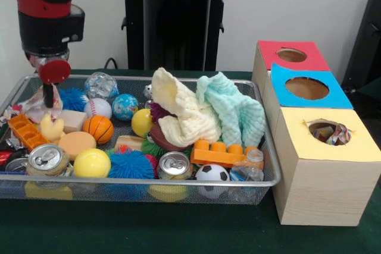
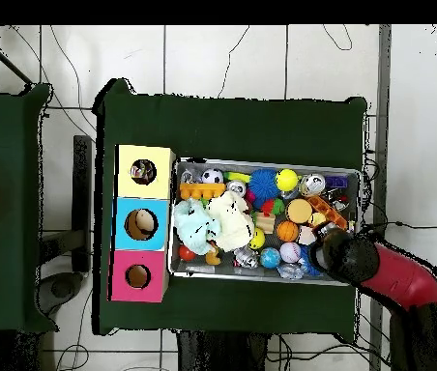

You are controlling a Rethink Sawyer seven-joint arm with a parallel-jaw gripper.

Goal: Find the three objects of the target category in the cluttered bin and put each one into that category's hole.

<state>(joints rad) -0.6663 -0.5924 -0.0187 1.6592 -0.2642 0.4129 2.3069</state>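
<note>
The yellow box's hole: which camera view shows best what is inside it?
The front view: through the yellow box's hole you can see crumpled, colourful material inside, though not what it is. The overhead view looks straight down on that hole, but it shows the crumpled, colourful material smaller.

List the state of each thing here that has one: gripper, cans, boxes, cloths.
Gripper: lowered into the bin's corner, on or by a crinkled wrapper; shut.
Two cans: upright, tabs unopened.
Yellow box: hole holds wrappers.
Blue box: hole looks empty.
Red box: contents unseen.
Cloths: crumpled, heaped.
</note>
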